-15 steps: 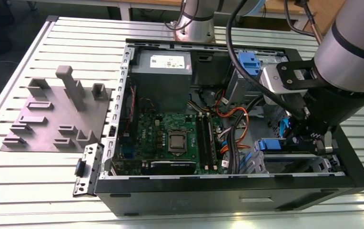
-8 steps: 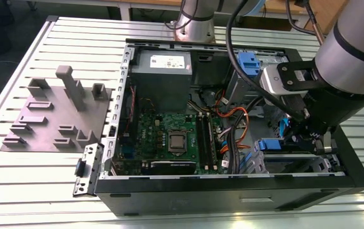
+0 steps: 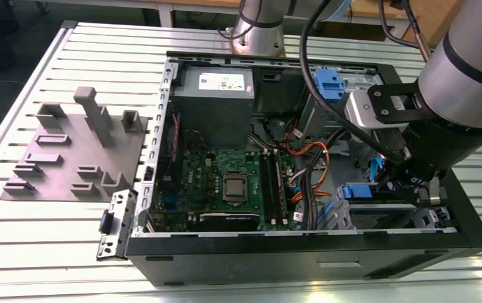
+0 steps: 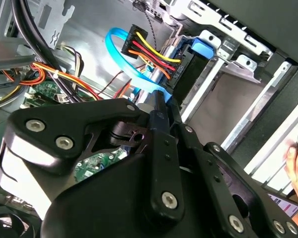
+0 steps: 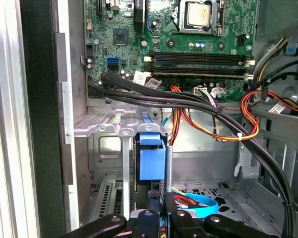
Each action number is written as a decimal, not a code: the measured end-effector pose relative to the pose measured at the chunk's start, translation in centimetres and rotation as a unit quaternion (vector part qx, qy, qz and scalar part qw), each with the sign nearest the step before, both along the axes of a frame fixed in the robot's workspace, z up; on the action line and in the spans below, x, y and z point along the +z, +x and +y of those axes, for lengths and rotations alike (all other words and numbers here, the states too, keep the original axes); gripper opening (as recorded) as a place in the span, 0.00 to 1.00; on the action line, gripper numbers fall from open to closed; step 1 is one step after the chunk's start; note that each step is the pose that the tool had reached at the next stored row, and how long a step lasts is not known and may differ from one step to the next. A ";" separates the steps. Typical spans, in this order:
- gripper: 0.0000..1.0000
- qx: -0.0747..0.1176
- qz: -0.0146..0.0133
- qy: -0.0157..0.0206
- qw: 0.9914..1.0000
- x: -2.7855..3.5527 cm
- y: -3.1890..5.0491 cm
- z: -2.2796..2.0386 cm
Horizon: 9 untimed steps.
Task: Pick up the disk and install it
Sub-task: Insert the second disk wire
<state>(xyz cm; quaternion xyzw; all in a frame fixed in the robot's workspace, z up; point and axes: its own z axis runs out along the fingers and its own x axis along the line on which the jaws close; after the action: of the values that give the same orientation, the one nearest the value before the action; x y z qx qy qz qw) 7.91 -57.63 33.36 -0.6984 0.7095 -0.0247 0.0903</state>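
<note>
Already the gripper (image 3: 422,189) was low inside the open computer case (image 3: 308,252), at the drive cage (image 3: 384,214) on the exterior view's right, near the front wall. Its fingers (image 5: 156,218) were drawn narrow, pinched on the disk (image 5: 151,161), which stood on edge in the cage slot with its blue bracket (image 4: 204,48) facing outward. From the gripper, the disk lay straight ahead, its long axis running into the cage along the line of the fingers. Orange and yellow power cables (image 4: 149,49) hung just beside it.
</note>
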 end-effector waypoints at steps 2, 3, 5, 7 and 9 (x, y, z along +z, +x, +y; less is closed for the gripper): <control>0.16 0.000 0.000 0.000 1.000 -0.01 0.00 -0.12; 0.16 0.000 0.000 0.000 1.000 -0.02 0.00 -0.19; 0.16 0.000 0.000 0.000 1.000 -0.04 0.00 -0.25; 0.16 0.000 0.000 0.000 1.000 -0.07 0.00 -0.26; 0.16 0.000 0.000 0.000 1.000 -0.10 0.00 -0.28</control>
<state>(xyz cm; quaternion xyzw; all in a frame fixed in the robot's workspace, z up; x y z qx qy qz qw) 7.90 -57.90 33.26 -0.6984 0.7095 -0.0247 0.0903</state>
